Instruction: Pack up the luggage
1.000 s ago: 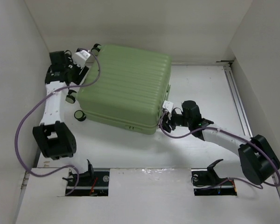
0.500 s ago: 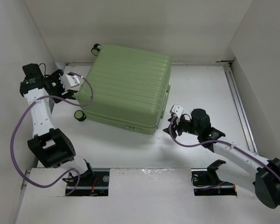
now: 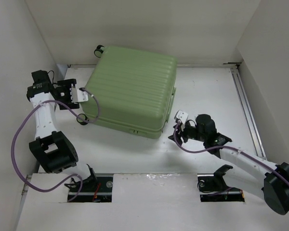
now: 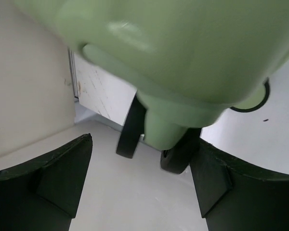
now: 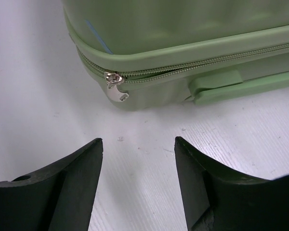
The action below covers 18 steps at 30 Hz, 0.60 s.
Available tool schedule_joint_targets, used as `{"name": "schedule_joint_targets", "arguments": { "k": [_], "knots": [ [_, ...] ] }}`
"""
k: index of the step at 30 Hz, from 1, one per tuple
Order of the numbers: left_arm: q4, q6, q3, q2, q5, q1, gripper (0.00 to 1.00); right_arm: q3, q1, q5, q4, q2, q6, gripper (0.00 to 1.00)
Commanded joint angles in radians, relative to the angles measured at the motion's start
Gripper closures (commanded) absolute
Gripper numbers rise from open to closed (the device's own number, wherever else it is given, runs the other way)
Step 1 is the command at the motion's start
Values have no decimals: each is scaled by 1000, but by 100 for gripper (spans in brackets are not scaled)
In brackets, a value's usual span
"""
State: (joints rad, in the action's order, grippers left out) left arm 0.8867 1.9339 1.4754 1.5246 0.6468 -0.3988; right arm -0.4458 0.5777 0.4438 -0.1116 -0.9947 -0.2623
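Top external: luggage [image 3: 130,91] is seen zipped shut, laid flat at rear-left of worktop [image 3: 207,91] | left hand [image 4: 143,142] released, fingers spread before a black wheel [image 4: 131,129], no contact | right hand [image 5: 138,140] released, nothing grasped, zip pull [image 5: 114,87] faced just ahead
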Motion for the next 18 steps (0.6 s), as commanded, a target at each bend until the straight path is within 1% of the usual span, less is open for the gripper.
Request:
{"name": "schedule_joint_targets", "arguments": {
  "k": [1,2,4,7,9,11,13,15,16,17,18],
  "knots": [
    [20,273,-46,-99,36,24,24,-27,10,4,-13,-12,-15,34],
    [20,296,-72,-99,21,46,24,-27,10,4,-13,-25,-28,34],
    [20,297,-84,-100,-33,73,24,-39,10,4,-13,-53,-37,34],
    [20,287,-95,-74,-65,100,24,-62,10,39,-13,-85,-46,34],
    [-5,254,-104,-54,-76,124,24,-76,10,61,-13,-99,-55,34],
    [-54,214,-113,-44,-76,124,24,-76,10,61,-13,-78,-55,34],
    [-63,189,-113,-35,-87,135,31,-67,10,61,-13,-49,-55,32],
    [-63,189,-124,-24,-101,144,48,-53,10,52,-13,2,-55,31],
    [-72,179,-124,-24,-101,144,65,-41,10,52,-13,14,-55,29],
    [-72,178,-133,-24,-110,144,77,-41,20,52,-25,25,-55,29],
    [-83,166,-142,-24,-110,144,92,-41,30,39,-46,25,-55,29]
  ]
}}
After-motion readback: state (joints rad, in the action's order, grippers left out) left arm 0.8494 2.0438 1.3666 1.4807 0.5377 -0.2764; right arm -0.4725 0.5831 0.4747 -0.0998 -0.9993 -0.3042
